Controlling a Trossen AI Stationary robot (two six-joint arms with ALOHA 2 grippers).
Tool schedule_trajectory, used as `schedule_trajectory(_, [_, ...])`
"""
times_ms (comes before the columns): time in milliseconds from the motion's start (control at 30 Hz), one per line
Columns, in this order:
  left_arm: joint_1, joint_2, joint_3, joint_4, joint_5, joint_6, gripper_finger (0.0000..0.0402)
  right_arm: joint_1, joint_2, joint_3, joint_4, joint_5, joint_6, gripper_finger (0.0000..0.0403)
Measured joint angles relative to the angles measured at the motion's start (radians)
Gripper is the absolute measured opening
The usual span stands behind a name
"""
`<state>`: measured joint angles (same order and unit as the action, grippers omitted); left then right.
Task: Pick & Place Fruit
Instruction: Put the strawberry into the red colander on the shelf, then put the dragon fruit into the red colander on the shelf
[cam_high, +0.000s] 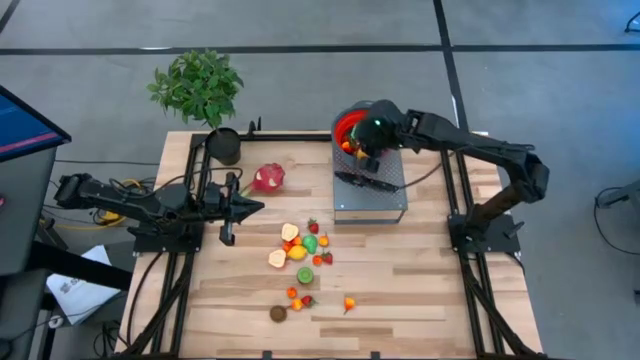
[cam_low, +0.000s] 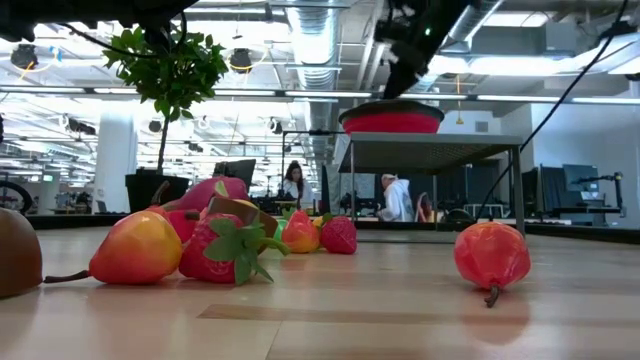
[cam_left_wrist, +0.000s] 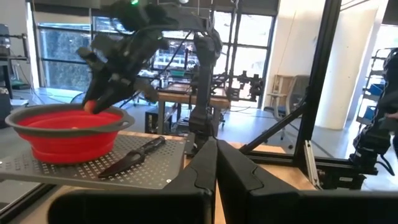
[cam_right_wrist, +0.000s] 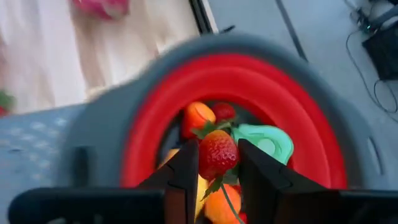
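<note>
- Strawberry (cam_right_wrist: 217, 154): small toy, likely light, hard, slick; pinched across its body by right gripper (cam_right_wrist: 217, 163) jaws, over red bowl (cam_right_wrist: 311, 124).
- Other fruit (cam_high: 300, 245) on counter (cam_high: 400, 290).
- Left gripper (cam_high: 228, 236) waits, jaws together.

Bare table (cam_high: 420, 290) lies right of the fruit cluster (cam_high: 300, 250); plant pot (cam_high: 224, 146) crowds the far-left corner.

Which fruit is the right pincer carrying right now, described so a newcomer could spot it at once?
Find the grey perforated platform at the table's far right, then the red bowl on it. The right pincer hangs above that bowl, shut on a strawberry: red, seeded, with a green leafy cap, the only fruit held between fingers rather than lying in the bowl.
</note>
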<state>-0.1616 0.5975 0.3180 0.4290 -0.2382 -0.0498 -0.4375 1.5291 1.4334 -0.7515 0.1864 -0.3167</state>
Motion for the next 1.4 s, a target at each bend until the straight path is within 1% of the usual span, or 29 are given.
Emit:
schedule_trajectory(100, [0.000, 0.000, 0.000, 0.000, 0.000, 0.000, 0.0003, -0.036, 0.044, -0.001, 0.000, -0.005, -0.028, 0.0082])
schedule_trajectory(233, [0.000, 0.000, 0.000, 0.000, 0.000, 0.000, 0.0003, -0.070, 0.070, 0.000, 0.000, -0.006, -0.053, 0.0082])
schedule_trajectory(433, [0.000, 0.000, 0.000, -0.001, 0.000, 0.000, 0.0003, -0.074, 0.079, 0.000, 0.002, -0.006, -0.099, 0.0085])
schedule_trajectory(633, [0.000, 0.000, 0.000, -0.001, 0.000, 0.000, 0.0003, -0.073, 0.079, 0.000, 0.001, -0.006, -0.112, 0.0111])
schedule_trajectory(900, [0.000, 0.000, 0.000, -0.001, 0.000, 0.000, 0.0003, -0.060, 0.070, 0.000, 0.004, -0.005, -0.136, 0.0160])
schedule_trajectory(1100, [0.000, 0.000, 0.000, -0.001, 0.000, 0.000, 0.0003, -0.045, 0.033, 0.000, 0.008, -0.004, -0.138, 0.0174])
schedule_trajectory(1233, [0.000, 0.000, 0.000, -0.001, 0.000, 0.000, 0.0003, -0.033, -0.009, 0.000, -0.005, -0.003, -0.125, 0.0160])
schedule_trajectory(1300, [0.000, 0.000, 0.000, -0.001, 0.000, 0.000, 0.0003, -0.022, -0.033, 0.000, -0.013, -0.002, -0.112, 0.0140])
schedule_trajectory(1400, [0.000, 0.000, 0.000, -0.001, 0.000, 0.000, 0.0003, -0.008, -0.072, 0.000, -0.041, -0.002, -0.092, 0.0097])
